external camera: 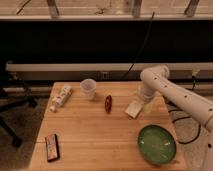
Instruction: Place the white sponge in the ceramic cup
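The white sponge (133,109) lies flat on the wooden table (95,135), right of centre. My gripper (143,101) hangs at the end of the white arm, just above and to the right of the sponge, close to its upper right edge. The ceramic cup (88,88) stands upright near the table's back edge, well to the left of the sponge and the gripper.
A small dark red object (108,103) lies between the cup and the sponge. A white printed tube-like package (61,97) lies at the back left. A dark wrapped bar (51,147) lies at the front left. A round green plate (156,144) sits at the front right. An office chair (10,100) stands at the left.
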Action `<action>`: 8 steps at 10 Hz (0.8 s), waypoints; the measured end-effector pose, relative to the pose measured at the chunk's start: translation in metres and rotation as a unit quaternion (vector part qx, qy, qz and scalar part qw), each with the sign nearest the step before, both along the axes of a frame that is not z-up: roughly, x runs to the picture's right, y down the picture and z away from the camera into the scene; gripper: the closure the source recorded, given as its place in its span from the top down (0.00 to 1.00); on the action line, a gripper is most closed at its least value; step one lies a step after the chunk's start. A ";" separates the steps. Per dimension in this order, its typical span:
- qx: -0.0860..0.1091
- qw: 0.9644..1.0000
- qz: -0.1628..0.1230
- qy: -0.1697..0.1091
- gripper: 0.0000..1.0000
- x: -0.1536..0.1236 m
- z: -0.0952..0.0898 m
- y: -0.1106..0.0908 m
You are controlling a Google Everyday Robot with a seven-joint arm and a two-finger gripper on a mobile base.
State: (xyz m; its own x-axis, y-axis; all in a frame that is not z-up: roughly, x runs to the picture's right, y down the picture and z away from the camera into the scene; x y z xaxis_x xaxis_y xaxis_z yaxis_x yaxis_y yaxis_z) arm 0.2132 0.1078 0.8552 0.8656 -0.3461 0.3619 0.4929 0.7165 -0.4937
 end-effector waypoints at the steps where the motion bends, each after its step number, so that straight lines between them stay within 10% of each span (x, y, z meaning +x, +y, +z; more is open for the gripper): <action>1: -0.005 1.000 -0.007 -0.004 0.80 -0.004 0.008 0.004; 8: -0.035 0.999 -0.035 -0.013 0.80 -0.009 0.032 0.024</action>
